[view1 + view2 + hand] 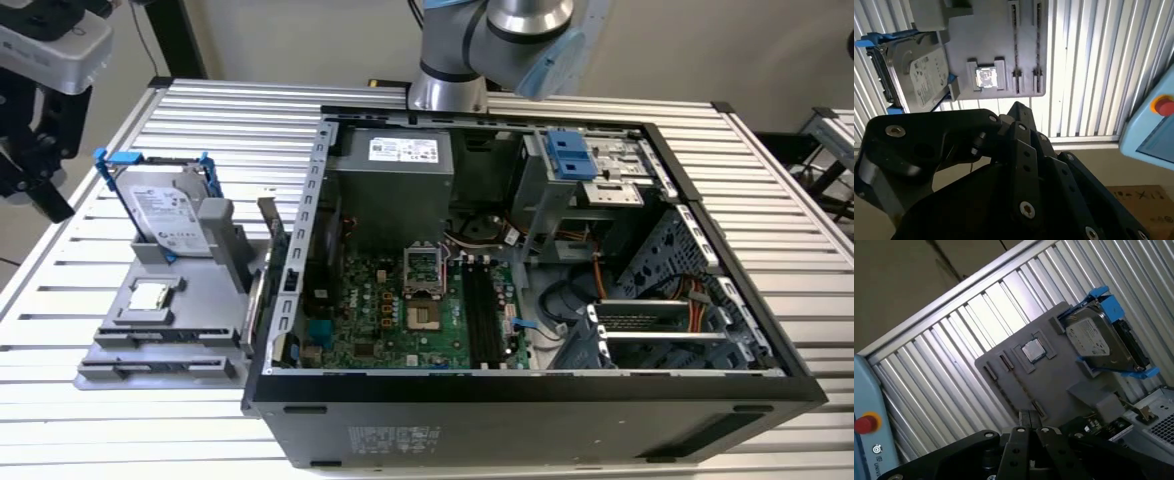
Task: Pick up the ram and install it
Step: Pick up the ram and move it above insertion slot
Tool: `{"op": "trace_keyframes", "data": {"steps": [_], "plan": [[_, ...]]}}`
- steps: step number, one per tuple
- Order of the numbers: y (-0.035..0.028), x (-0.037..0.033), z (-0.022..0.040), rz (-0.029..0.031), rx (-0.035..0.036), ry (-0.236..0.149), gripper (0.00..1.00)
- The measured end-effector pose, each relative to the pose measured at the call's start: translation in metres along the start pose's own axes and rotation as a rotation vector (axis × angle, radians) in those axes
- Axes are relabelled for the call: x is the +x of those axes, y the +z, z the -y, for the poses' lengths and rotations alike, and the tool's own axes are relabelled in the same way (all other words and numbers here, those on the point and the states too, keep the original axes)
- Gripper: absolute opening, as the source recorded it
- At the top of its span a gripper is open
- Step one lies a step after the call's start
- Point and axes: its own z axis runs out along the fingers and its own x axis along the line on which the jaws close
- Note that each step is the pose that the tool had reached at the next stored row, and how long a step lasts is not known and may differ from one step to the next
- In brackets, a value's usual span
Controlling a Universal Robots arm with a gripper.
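Surface: your slatted metal table (747, 180), ribs running across. An open computer case (534, 405) lies on its side at mid-table, motherboard facing up. At the exterior view's left, just beside the case, a gray fixture (160, 345) carries a hard drive (167, 210) upright in a blue frame. A CPU chip (150, 293) sits flat in the fixture, nearer the camera. Off the table edge, the second wrist view shows a pale blue pendant (1154, 125) with a red button, and floor with a cardboard box.

Arm: the arm (461, 40) rises at the far side of the table, behind the case. Your gripper (38, 195) hangs at the exterior view's far left, out past the table edge and raised above the fixture. In both wrist views its linkages converge. The fingertips (1025, 420) are drawn together, with nothing between them.

Task item: the ram (272, 228) appears to stand on edge in the two long, narrow holders at the fixture's front, beyond the CPU chip from the hard drive. In the first wrist view, a dark board with a greenish edge, likely an expansion card, sits between the fixture's raised block and the case. The ram is well apart from the gripper and untouched.
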Motion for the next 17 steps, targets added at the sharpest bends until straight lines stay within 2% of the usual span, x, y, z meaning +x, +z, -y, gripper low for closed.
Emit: {"op": "trace_keyframes", "data": {"steps": [17], "plan": [[0.0003,0.0,0.0,-0.0088,-0.0039,-0.31,0.0]]}}
